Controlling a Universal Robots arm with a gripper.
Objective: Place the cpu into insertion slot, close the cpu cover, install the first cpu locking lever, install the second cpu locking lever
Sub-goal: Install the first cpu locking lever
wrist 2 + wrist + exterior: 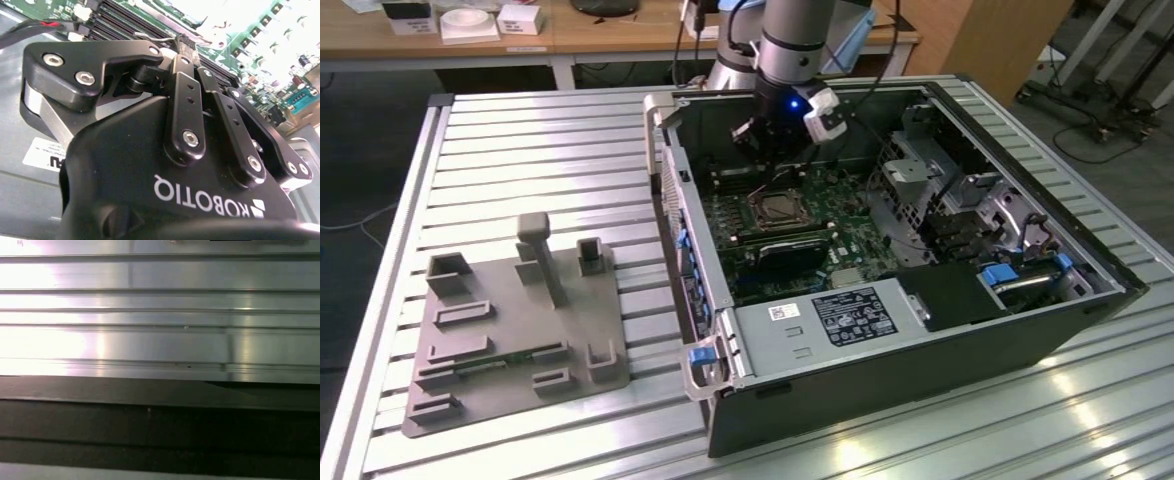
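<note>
In the exterior view my gripper point(771, 150) hangs inside the open computer case point(1067, 330), just behind the insertion slot point(778, 207). That slot is a square socket with a silver rim and a dark centre on the green motherboard point(847, 235). A silver frame, the cpu cover, appears to lie flat around the slot. The cpu is hidden from me. The second wrist view looks along the gripper point(186, 42); its black fingertips meet over the board, shut. A thin metal wire point(152, 36) runs beside them.
The case lies on a slatted aluminium table point(534, 170). A grey fixture plate point(520, 330) with upright pegs stands at the exterior view's left. The first wrist view shows table slats point(160, 340) and a dark case edge point(160, 420).
</note>
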